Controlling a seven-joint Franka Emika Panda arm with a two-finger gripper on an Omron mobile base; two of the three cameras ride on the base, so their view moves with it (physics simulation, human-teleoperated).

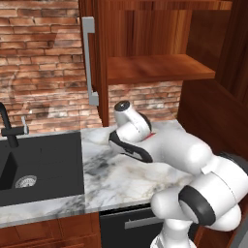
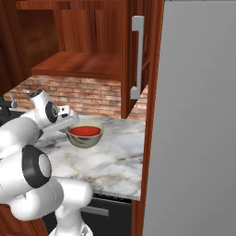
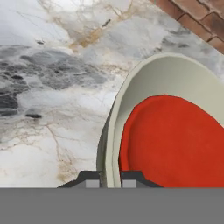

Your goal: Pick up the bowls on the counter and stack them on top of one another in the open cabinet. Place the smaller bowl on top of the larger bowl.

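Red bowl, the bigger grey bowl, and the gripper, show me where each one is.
Red bowl (image 2: 85, 131), right base view, on its glossy inside.
Larger bowl (image 3: 175, 78), hand view, on its cream inner wall above the red bowl nested in it.
Gripper (image 3: 110, 177), hand view, between the fingertips shut on the larger bowl's rim.

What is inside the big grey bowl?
The small red bowl sits inside the larger grey-beige bowl, on the marble counter. The gripper pinches the big bowl's rim. The big bowl's bottom is hidden under the red one.
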